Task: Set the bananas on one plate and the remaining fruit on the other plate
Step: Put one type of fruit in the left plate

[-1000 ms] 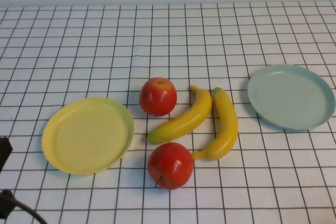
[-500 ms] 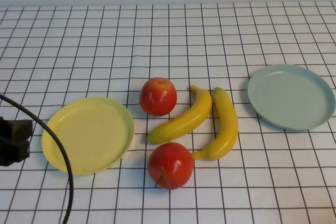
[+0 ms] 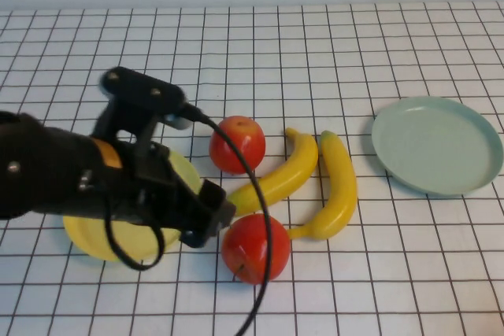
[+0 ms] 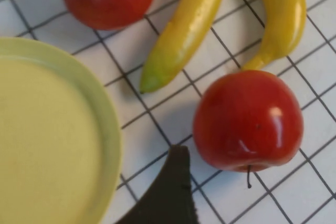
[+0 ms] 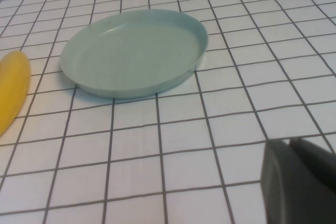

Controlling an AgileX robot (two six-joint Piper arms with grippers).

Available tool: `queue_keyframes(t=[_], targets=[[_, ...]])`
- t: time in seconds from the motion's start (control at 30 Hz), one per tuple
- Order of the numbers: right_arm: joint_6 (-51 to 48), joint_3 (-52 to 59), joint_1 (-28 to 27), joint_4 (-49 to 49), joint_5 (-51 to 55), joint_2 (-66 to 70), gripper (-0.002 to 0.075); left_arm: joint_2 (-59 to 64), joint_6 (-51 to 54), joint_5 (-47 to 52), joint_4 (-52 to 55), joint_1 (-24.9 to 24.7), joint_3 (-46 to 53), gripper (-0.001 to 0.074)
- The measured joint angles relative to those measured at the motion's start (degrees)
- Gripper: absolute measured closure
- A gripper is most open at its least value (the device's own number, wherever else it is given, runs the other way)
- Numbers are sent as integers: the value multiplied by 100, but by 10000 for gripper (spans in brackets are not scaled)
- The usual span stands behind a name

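Observation:
Two red apples lie mid-table, one farther (image 3: 237,144) and one nearer (image 3: 256,248), with two yellow bananas (image 3: 276,179) (image 3: 335,186) between and right of them. The yellow plate (image 3: 83,235) is on the left, largely covered by my left arm. My left gripper (image 3: 211,214) hangs open just left of the nearer apple (image 4: 247,121), not touching it; one dark finger (image 4: 173,182) shows beside the yellow plate's rim (image 4: 107,129). The pale blue-green plate (image 3: 437,145) sits bare on the right. My right gripper (image 5: 299,182) is shut, low over the cloth near that plate (image 5: 134,51).
A white cloth with a black grid covers the whole table. A black cable (image 3: 264,273) loops from the left arm down past the nearer apple. One banana's end (image 5: 11,90) shows at the edge of the right wrist view.
My left arm has swung in from the lower left edge, across the yellow plate, up to the nearer apple, and its jaws have opened. The fruit and plates have not moved.

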Motion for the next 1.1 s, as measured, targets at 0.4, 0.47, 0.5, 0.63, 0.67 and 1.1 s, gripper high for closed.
queue_keyframes(t=[0.4,0.47,0.5,0.63,0.67,1.1], targets=[[0,0,0,0,0,0,742,2409,-25,1140,334,-786,-1512,67],[0,0,0,0,0,0,742,2647,-46,1282,419,-830,-1699,67],[0,0,0,0,0,0,742,2729,-46,1309,449,-838,-1766,67],[0,0,0,0,0,0,742,2867,-55,1298,609,-844,-1850,67],[0,0,0,0,0,0,742,2881,-55,1298,643,-844,-1860,67],[0,0,0,0,0,0,742,3243,-69,1125,572,-844,-2002,66]])
